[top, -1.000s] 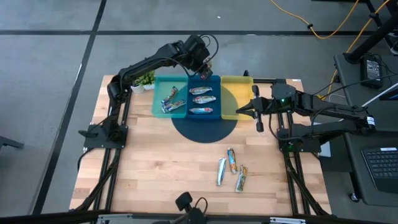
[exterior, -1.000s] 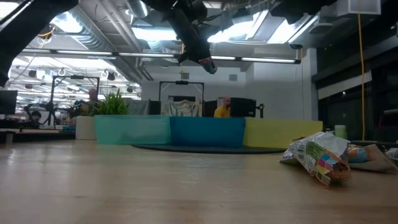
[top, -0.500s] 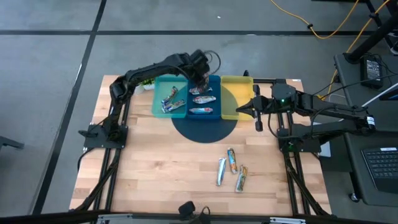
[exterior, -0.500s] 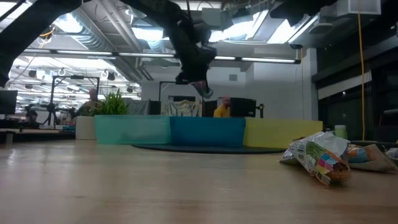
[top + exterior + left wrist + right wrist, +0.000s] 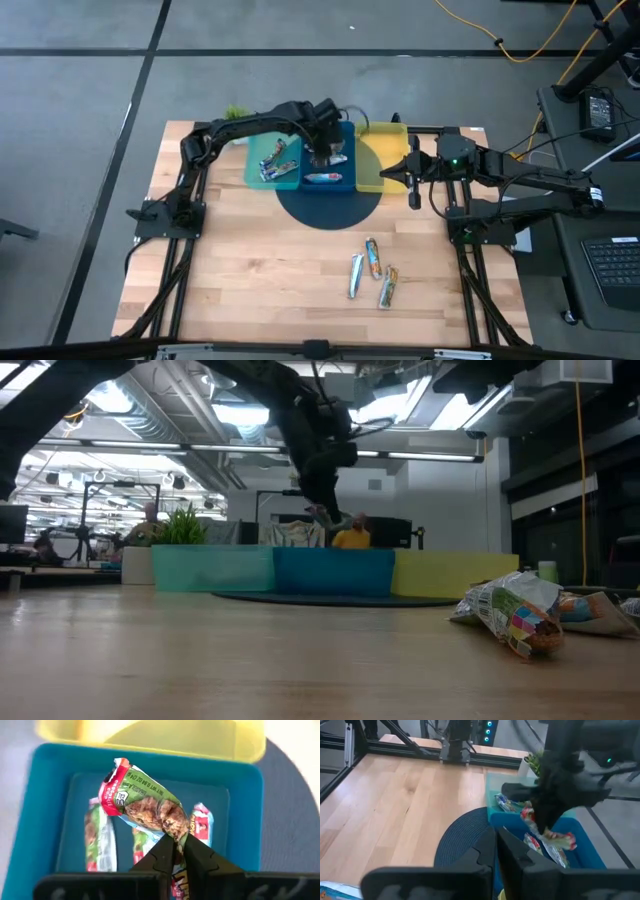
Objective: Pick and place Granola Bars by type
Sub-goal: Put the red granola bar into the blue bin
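The left gripper point(image 5: 175, 851) hangs over the blue rectangular plastic tray point(image 5: 40, 810), fingers pinching a red-green multicoloured shiny-wrapped granola bar point(image 5: 145, 802) near its middle. Under it, 3 similar bars point(image 5: 97, 840) lie inside that tray. The right gripper point(image 5: 385, 175) sits beside the yellow plastic tray point(image 5: 378, 140), fingers pressed together. 3 more shiny bars point(image 5: 372, 270) lie on the wooden table point(image 5: 250, 270), well apart from the trays.

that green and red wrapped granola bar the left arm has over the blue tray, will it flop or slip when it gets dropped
The green and red shiny-wrapped granola bar probably stays fairly stiff: it juts out straight from the left hand, pinched near its middle. Its glossy, crinkled wrapper looks slippery, so it may slide on the bars already lying in the blue plastic tray.
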Robot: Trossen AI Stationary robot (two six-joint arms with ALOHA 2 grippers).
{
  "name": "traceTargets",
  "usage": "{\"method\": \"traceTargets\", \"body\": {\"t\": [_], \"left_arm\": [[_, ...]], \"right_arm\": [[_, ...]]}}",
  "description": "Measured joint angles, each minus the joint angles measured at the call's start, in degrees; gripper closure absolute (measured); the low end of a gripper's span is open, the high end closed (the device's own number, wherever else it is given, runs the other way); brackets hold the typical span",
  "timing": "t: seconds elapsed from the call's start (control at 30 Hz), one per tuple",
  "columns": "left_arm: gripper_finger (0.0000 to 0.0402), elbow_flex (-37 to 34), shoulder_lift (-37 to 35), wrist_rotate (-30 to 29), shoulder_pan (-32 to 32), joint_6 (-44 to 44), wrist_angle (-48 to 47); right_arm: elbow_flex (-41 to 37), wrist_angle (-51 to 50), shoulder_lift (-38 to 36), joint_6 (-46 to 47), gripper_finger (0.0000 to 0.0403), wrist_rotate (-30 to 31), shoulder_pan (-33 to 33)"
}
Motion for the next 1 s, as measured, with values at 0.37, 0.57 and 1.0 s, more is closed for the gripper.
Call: {"method": "traceTargets", "body": {"t": [0.37,0.57,1.0], "left_arm": [[0.0382,-0.04,4.85,-1.03,-2.49,18.68,-1.99],[0.0382,-0.04,4.98,-2.9,-3.1,22.93,-1.68],[0.0382,-0.08,7.0,-2.78,-2.89,31.39,-0.14]], "right_arm": [[0.0,-0.04,0.0,2.83,0.0383,0.02,0.02],[0.0,-0.06,0.0,3.3,0.0383,0.02,0.02],[0.0,-0.06,0.0,3.04,0.0383,0.02,0.02]]}}
